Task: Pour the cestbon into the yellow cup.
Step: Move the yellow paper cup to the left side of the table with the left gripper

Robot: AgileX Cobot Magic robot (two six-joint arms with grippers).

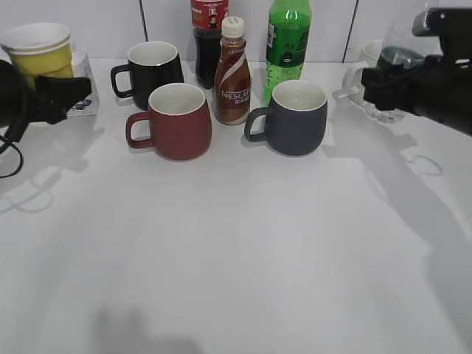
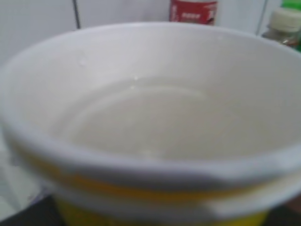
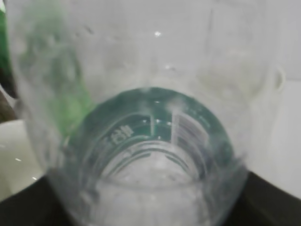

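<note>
The yellow cup [image 1: 40,50], white-rimmed, is at the far left, held off the table by my left gripper [image 1: 65,90], which is shut on its lower part. In the left wrist view the cup [image 2: 141,165] fills the frame; its white inside seems to hold a little clear liquid. The cestbon [image 1: 398,55], a clear bottle with a dark green band, is at the far right in my right gripper [image 1: 383,82], which is shut on it. It fills the right wrist view [image 3: 150,141]. Both grippers' fingers are partly visible at the lower corners of the wrist views.
A black mug [image 1: 151,66], a red mug [image 1: 177,122] and a dark grey mug [image 1: 295,118] stand at the back. Behind them are a cola bottle [image 1: 209,37], a Nescafe bottle [image 1: 233,74] and a tall green bottle [image 1: 287,44]. A white mug [image 1: 369,55] stands by the right gripper.
</note>
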